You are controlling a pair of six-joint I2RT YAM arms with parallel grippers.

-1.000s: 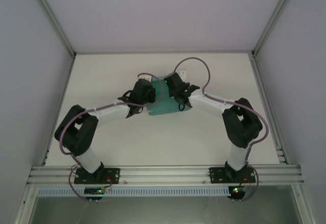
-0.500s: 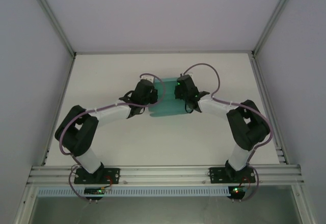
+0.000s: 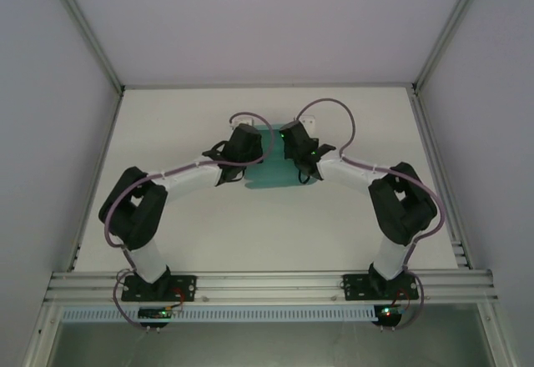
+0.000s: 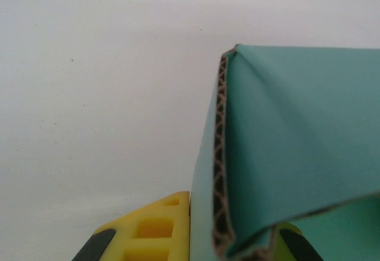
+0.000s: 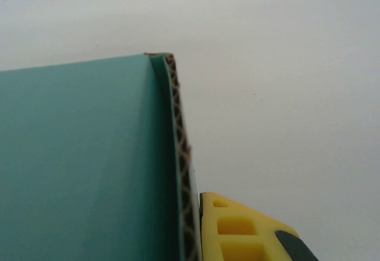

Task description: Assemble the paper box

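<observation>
My left claw [image 3: 248, 148] and right claw [image 3: 294, 146] each pinch shut on a doubled edge of the paper box [image 3: 271, 175] mid-table [image 3: 334, 233]. Folding is under way; I judge closing remains.

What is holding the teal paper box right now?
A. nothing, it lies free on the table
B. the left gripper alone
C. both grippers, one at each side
C: the left gripper and the right gripper each clamp an opposite edge of the paper box.
</observation>
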